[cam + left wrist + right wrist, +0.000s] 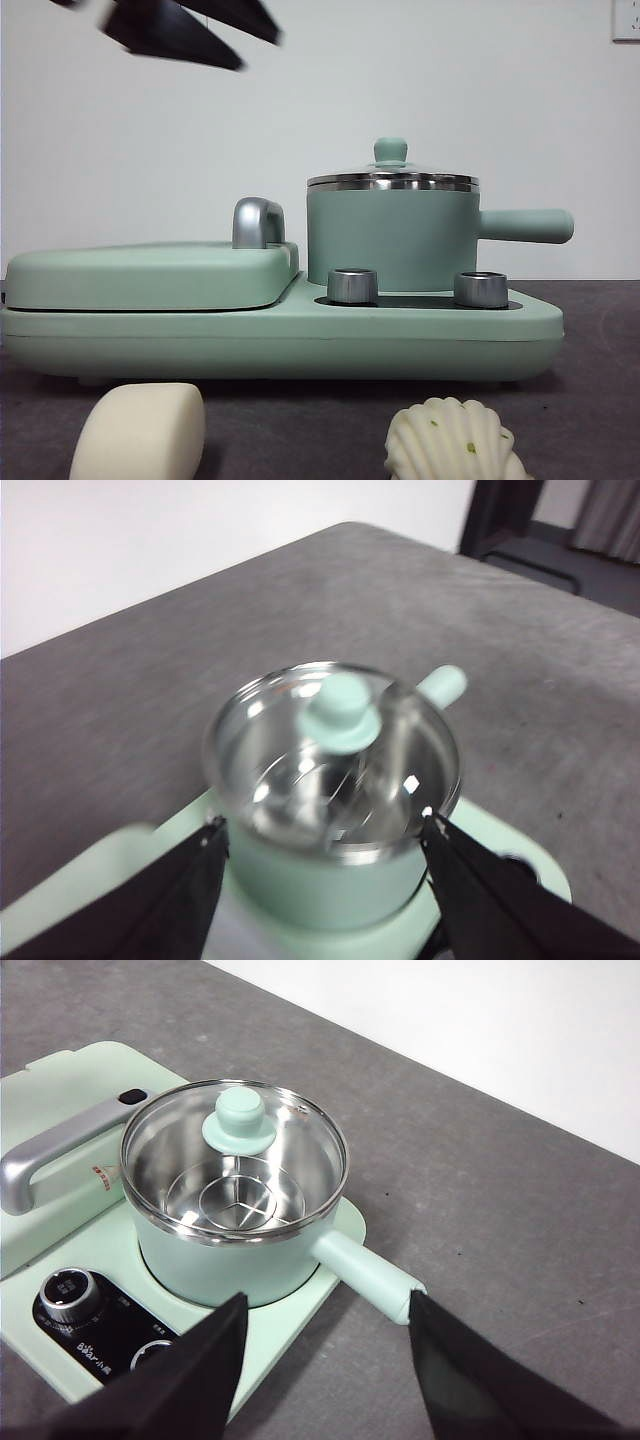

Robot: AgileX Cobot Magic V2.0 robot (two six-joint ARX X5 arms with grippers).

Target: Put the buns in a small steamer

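Buns lie outside the lidded small steamer; both claws gape empty.

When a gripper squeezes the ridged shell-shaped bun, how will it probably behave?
The shell-shaped bun looks soft and matte, so it would probably dent rather than slip. Its ridges may flatten where the jaws press. It sits broad and low on the table, so it seems unlikely to roll.
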